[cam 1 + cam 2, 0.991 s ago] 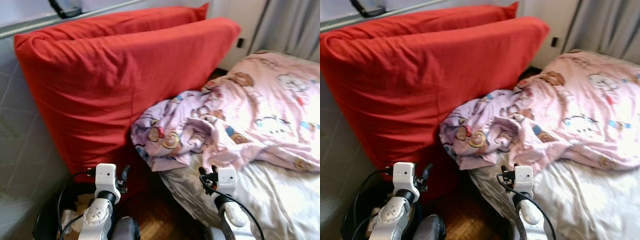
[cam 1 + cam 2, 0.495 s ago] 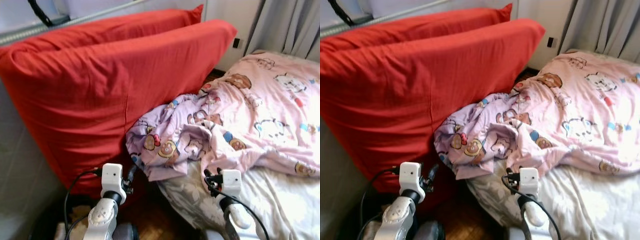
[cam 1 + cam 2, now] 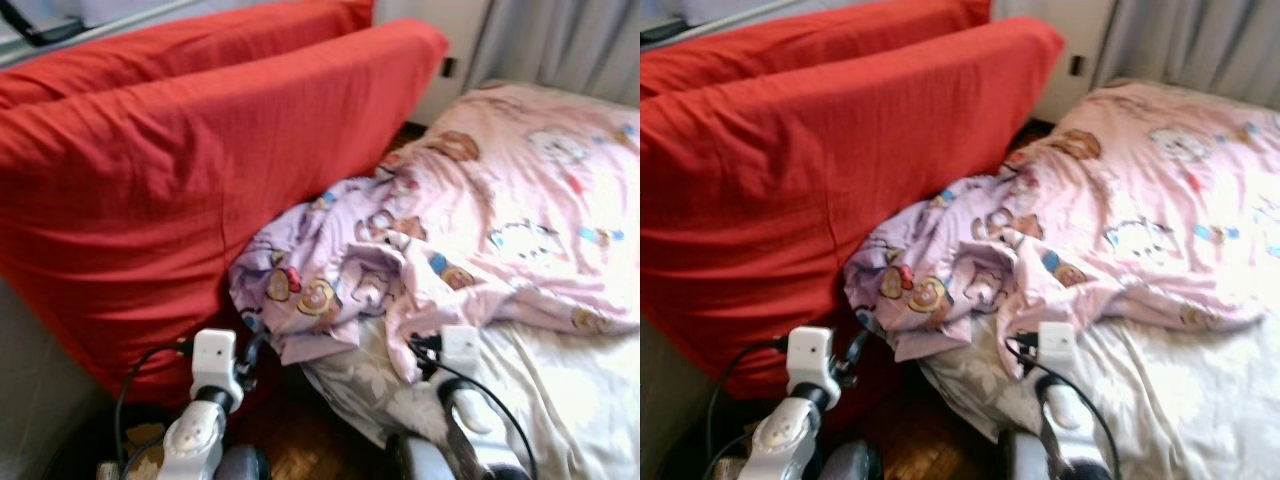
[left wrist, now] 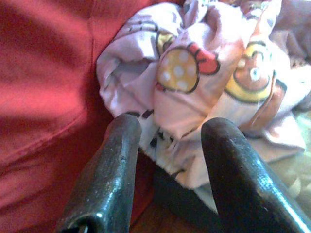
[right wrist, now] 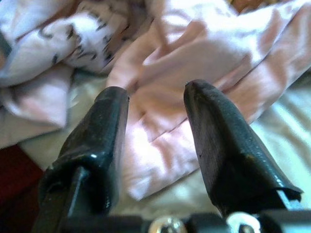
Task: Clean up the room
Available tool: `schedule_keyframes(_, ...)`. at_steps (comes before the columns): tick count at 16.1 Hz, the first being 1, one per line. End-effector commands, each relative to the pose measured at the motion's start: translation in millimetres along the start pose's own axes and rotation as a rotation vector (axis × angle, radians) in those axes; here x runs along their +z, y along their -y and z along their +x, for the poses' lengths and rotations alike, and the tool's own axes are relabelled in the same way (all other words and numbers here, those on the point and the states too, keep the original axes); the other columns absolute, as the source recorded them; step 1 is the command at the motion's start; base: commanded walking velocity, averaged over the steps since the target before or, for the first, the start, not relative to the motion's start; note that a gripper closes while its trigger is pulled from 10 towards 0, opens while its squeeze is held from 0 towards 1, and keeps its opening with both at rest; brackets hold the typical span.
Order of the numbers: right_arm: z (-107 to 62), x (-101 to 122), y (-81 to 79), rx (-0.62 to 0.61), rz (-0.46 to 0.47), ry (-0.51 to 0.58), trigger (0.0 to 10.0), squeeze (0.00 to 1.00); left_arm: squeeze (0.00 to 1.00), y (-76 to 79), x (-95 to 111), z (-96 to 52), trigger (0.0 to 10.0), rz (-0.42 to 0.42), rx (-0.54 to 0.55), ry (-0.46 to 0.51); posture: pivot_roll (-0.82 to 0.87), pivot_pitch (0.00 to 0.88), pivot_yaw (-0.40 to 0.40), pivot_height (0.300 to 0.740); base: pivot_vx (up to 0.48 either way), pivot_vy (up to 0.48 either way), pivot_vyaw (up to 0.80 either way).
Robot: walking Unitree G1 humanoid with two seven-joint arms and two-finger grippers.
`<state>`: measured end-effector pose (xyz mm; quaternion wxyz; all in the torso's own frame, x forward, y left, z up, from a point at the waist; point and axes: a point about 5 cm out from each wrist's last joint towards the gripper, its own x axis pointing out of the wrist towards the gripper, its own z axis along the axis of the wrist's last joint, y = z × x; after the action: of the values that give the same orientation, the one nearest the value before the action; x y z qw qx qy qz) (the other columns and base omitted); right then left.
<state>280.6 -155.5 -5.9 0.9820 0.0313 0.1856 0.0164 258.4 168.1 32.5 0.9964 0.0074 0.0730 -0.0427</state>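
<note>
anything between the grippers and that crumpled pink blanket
Nothing visible. The left gripper and right gripper are both open, pointing straight at the blanket, with only open space before its folds.

We see a plain red cushion (image 3: 170, 170) at 10 o'clock; a pink blanket (image 3: 470, 220) printed with cartoon animals at 2 o'clock; a whitish sheet (image 3: 570, 390) with grey flowers at 5 o'clock; grey curtains (image 3: 560, 40).
</note>
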Motion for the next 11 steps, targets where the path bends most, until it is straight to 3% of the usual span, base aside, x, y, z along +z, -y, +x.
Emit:
schedule_keyframes(1,0.7,-3.7,-2.6,0.005,0.0,-0.038,10.0,0.0,0.0,-3.2,-0.4,-2.8,10.0,-0.005,0.011,-0.006,0.0,0.098,0.04,0.607,0.0,0.0,0.0)
schedule_keyframes(2,4.0,-2.9,-2.4,0.0,-0.031,-0.074,10.0,1.0,0.0,-3.7,0.0,-5.9,10.0,-0.002,0.012,-0.007,0.02,0.112,0.042,0.607,0.0,0.0,0.0)
schedule_keyframes(4,6.9,-2.7,-2.4,-0.004,-0.08,-0.118,10.0,1.0,0.0,-6.5,0.1,-11.8,10.0,0.004,0.018,-0.012,0.05,0.134,0.044,0.607,0.0,0.0,0.0)
schedule_keyframes(11,15.5,11.2,-7.0,0.01,-0.128,-0.11,10.0,1.0,0.0,-15.7,4.4,-35.3,10.0,0.024,0.034,-0.029,0.11,0.226,0.06,0.607,0.0,0.0,0.0)
